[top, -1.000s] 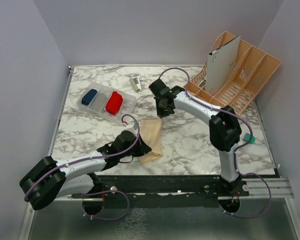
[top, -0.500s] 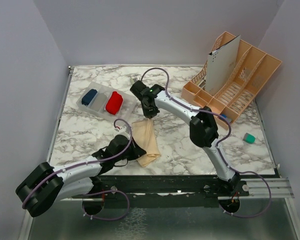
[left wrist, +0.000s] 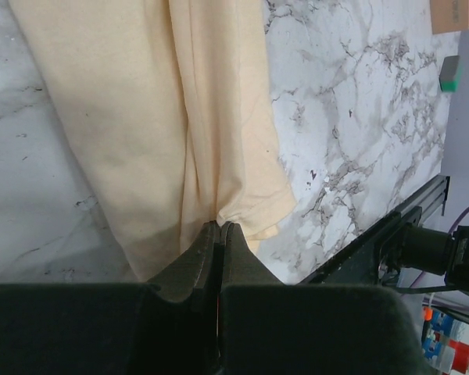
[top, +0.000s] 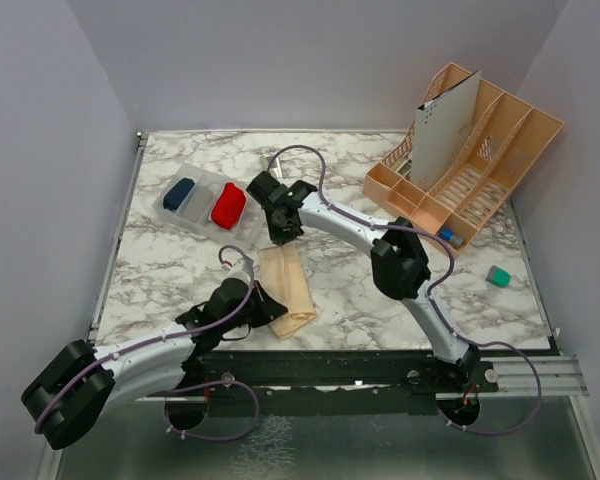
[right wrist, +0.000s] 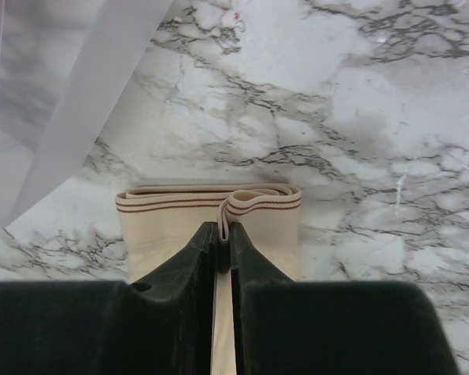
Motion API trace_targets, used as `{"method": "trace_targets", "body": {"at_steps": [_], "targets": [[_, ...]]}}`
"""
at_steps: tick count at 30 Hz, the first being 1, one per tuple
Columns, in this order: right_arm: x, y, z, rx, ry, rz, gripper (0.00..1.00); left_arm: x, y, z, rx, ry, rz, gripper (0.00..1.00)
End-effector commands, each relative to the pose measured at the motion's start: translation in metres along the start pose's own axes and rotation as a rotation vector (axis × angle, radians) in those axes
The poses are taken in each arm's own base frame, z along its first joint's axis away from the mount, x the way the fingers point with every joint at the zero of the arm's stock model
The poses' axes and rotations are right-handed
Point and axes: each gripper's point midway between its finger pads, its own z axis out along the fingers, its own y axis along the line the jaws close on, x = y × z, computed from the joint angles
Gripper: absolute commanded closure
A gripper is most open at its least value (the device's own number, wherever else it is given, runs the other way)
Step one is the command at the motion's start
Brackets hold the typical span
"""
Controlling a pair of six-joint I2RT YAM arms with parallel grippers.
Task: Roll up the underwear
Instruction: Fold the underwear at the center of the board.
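Right arm has swung left across the worktop since a second ago, and the peach underwear [top: 285, 283] slid left with it. That cloth now lies stretched front to back near the worktop's front edge, left of middle. Right claw [right wrist: 223, 228] nips the folded waistband at the far end, just beside the clear tray [right wrist: 62, 101]; left claw [left wrist: 220, 226] is clenched on the near hem.
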Motion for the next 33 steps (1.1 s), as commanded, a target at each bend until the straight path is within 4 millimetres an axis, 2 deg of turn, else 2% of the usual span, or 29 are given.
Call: {"method": "trace_targets", "body": {"at_steps": [1,8,13,16,22,25,33], "targets": [[0.003,0.029,0.003,-0.113,-0.01,0.03,0.86,0.006,0.018,-0.002,-0.055,0.004,-0.028,1.0],[0.013,0.043,0.003,-0.168,0.013,-0.007,0.86,0.006,0.006,-0.011,-0.035,0.02,-0.061,1.0],[0.009,0.045,-0.012,-0.209,-0.022,-0.01,0.86,0.008,0.003,-0.021,-0.028,0.031,-0.096,1.0],[0.009,0.048,-0.022,-0.249,-0.031,-0.033,0.86,0.011,0.009,-0.023,-0.057,0.037,-0.116,1.0],[0.022,0.059,-0.032,-0.321,-0.004,-0.075,0.85,0.016,0.024,-0.024,-0.131,0.048,-0.148,1.0],[0.024,0.067,-0.036,-0.365,-0.005,-0.088,0.85,0.017,0.025,-0.024,-0.138,0.048,-0.156,1.0],[0.044,0.092,-0.03,-0.467,0.056,-0.127,0.85,0.019,0.031,-0.025,-0.16,0.056,-0.158,1.0]]}}
